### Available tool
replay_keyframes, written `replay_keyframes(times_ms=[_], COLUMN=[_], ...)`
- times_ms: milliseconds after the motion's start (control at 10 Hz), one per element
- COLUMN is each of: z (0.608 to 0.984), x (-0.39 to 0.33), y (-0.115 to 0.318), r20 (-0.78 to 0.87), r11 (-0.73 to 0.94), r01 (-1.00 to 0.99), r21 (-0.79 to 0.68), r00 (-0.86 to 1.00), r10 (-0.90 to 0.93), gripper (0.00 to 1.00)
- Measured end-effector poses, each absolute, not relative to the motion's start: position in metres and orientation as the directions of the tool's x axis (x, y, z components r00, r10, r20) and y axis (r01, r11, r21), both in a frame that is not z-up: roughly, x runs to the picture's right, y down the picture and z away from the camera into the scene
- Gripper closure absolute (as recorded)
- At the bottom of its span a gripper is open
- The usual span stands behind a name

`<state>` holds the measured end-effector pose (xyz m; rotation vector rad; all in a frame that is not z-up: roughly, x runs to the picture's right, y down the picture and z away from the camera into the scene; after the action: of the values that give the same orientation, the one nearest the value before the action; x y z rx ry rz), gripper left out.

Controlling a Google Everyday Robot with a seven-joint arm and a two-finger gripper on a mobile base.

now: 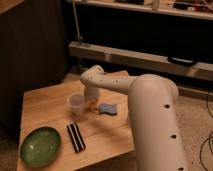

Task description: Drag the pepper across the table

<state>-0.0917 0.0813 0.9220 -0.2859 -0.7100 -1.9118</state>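
Note:
The pepper [93, 106] shows as a small orange-red bit on the light wooden table [45, 107], between the pale cup [76, 103] and the pale blue flat piece [108, 108]. My gripper [91, 102] points down right over the pepper, at the end of the white arm [150, 115] that reaches in from the right. The gripper hides most of the pepper.
A green plate [40, 146] lies at the table's front left. A black striped flat object [76, 137] lies in front of the cup. The table's front edge runs close below them. A dark wall and a metal shelf rail stand behind.

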Motion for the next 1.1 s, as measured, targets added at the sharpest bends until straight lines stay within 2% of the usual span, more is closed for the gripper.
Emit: replay_keyframes(times_ms=[1100], z=[0.958], x=[-0.094], y=[0.056], r20=[0.511], r11=[-0.292], r01=[0.895], r21=[0.336], r00=[-0.434], r10=[-0.742], gripper=[0.66])
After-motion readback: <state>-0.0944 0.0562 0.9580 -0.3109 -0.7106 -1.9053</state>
